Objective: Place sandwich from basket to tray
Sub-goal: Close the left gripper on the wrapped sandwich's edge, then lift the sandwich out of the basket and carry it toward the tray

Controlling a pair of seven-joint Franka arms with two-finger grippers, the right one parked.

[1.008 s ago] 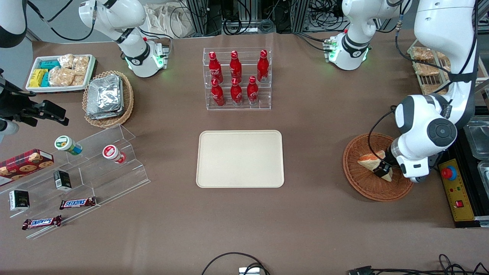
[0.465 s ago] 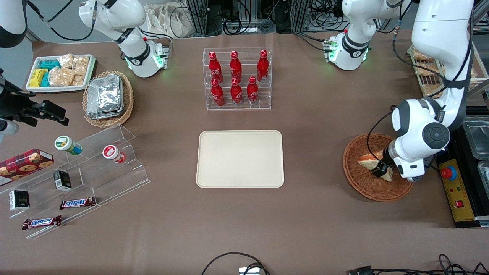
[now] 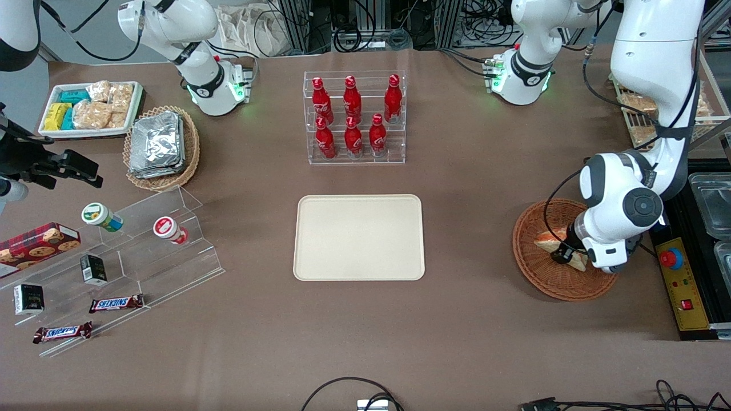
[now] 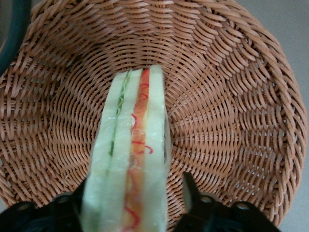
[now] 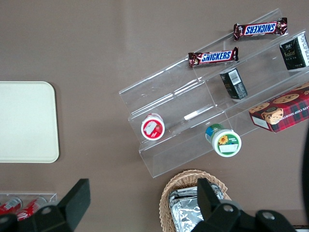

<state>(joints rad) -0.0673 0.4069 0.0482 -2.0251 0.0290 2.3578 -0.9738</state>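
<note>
The sandwich (image 3: 549,240), a pale bread wedge with orange-red and green filling, lies in the reddish-brown wicker basket (image 3: 542,279) toward the working arm's end of the table. My left gripper (image 3: 562,255) is down in the basket, its black fingers either side of the sandwich. In the left wrist view the sandwich (image 4: 133,159) sits between the fingers (image 4: 193,195) with a gap on one side, so the gripper (image 4: 130,212) is open around it over the basket (image 4: 231,96). The beige tray (image 3: 358,237) lies bare at the table's middle.
A clear rack of red bottles (image 3: 354,117) stands farther from the camera than the tray. A yellow control box (image 3: 682,285) lies beside the basket. Toward the parked arm's end are a clear stepped shelf of snacks (image 3: 114,257), a tan basket of foil packs (image 3: 160,145) and a white snack tray (image 3: 91,108).
My left arm and gripper have shifted slightly toward the tray within the basket. The sandwich stays between the fingers and has barely moved.
</note>
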